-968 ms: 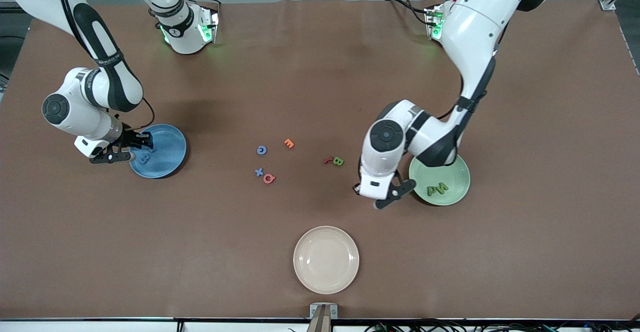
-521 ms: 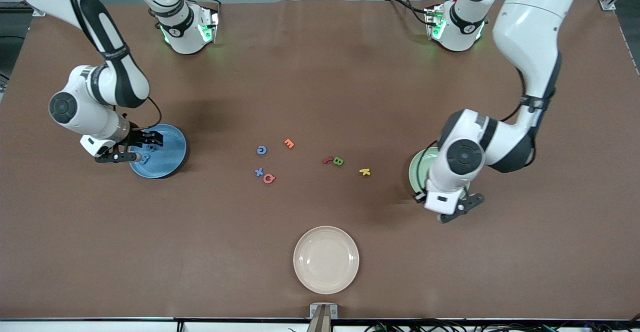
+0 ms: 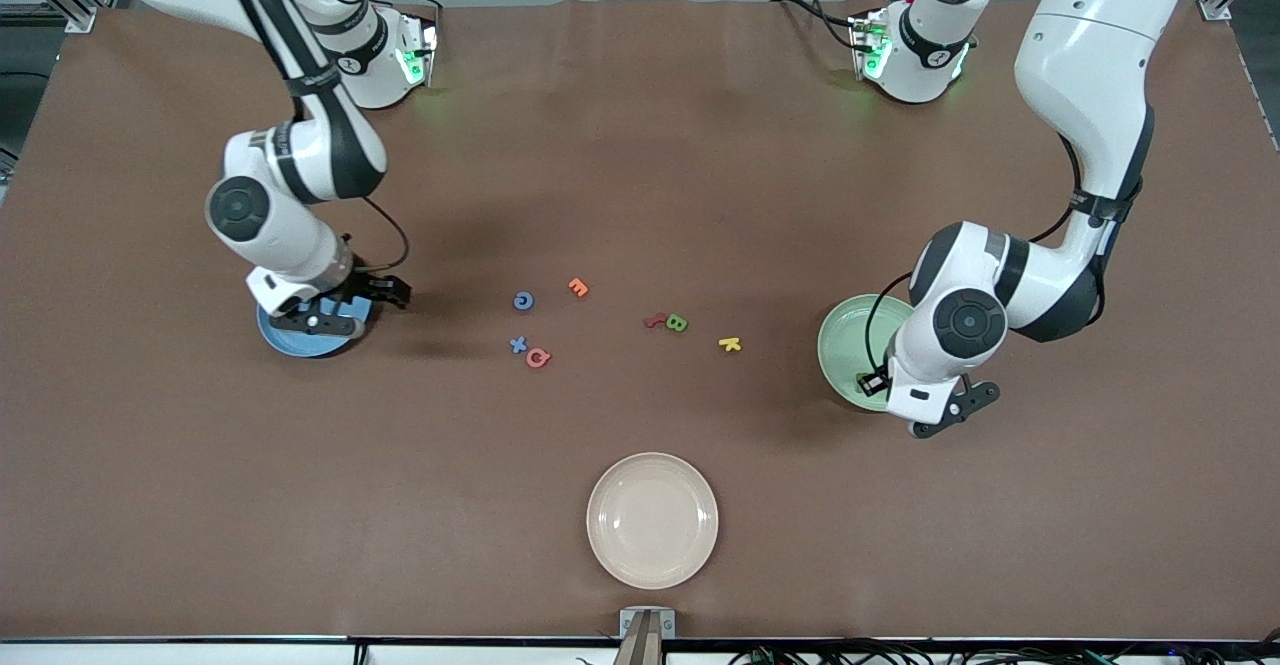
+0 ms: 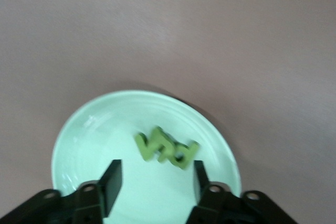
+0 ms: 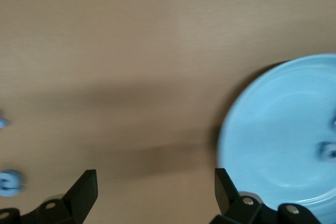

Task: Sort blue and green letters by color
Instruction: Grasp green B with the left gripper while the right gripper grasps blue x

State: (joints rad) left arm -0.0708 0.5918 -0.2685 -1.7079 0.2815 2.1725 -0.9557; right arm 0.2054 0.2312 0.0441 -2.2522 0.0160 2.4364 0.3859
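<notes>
Three green letters (image 4: 167, 149) under left tool (image 4: 155, 179)

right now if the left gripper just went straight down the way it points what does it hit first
Most likely the green letters lying in the green plate. The left gripper hangs over that plate with jaws apart and the letters just ahead of its fingertips; depth is hard to judge, so it might meet bare plate instead.

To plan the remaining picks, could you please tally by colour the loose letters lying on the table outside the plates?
Blue: 2, the blue round letter and the blue X
Green: 1, the green B
Orange: 1, the orange E
Red or pink: 2, the red round letter and the small red letter
Yellow: 1, the yellow K
Total: 7
</notes>
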